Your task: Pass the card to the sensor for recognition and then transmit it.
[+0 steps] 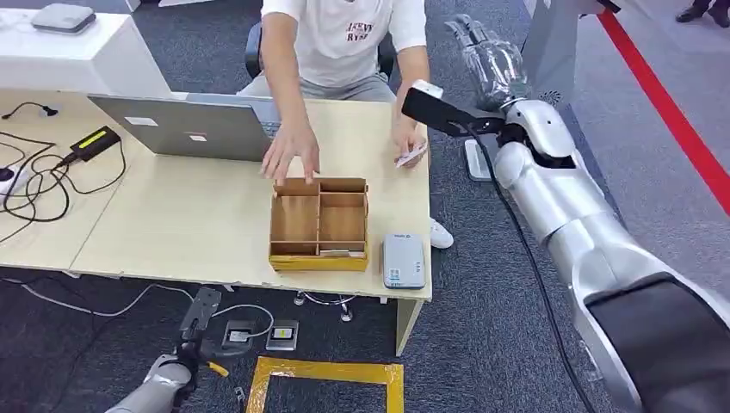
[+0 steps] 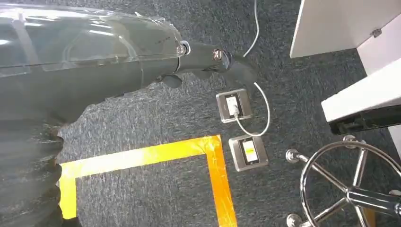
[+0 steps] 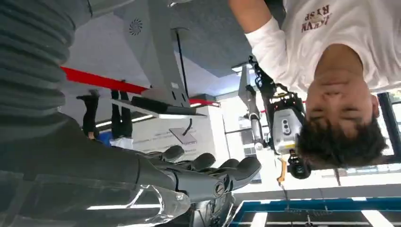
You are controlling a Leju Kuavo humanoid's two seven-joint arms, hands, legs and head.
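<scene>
White and thin, the card sits in a person's hand at the counter edge near the grey sensor, while the right robot hand is raised, holding nothing, and the left robot hand hangs over the floor, fingers straight.

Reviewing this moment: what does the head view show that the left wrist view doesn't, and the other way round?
Head view alone: the table with a cardboard divider box, a grey card reader, a laptop, a seated person whose hand holds a card, and the raised right hand. Left wrist view alone: the hub of a chrome chair base. Both: the left hand hanging low, yellow floor tape, and two floor sockets.
</scene>
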